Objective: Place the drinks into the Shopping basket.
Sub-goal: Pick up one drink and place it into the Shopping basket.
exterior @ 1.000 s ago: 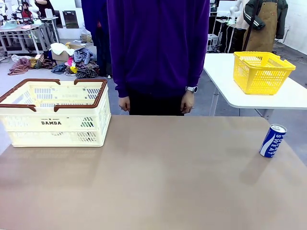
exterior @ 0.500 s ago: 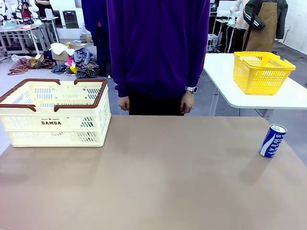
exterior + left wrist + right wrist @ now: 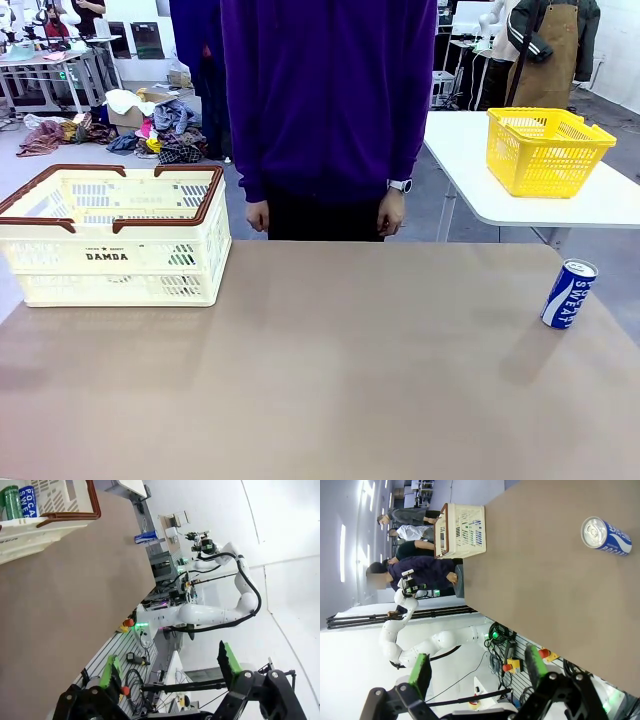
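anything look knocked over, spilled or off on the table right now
Nothing stands out. The blue and white can stands on its base near the right edge of the table. The cream basket sits level at the far left, holding a green can and a second blue can.

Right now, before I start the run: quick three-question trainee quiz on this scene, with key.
1. True or false: the blue-and-white slim drink can on the brown table lies on its side.
2. What sits inside the cream-white slotted plastic shopping basket?
A. nothing
B. a slim green can and a second blue-and-white can
C. two yellow bottles
3. Fill in: the jaws of the left gripper and the right gripper stand ___.

Key: 1 false, it stands upright; 2 B; 3 open.
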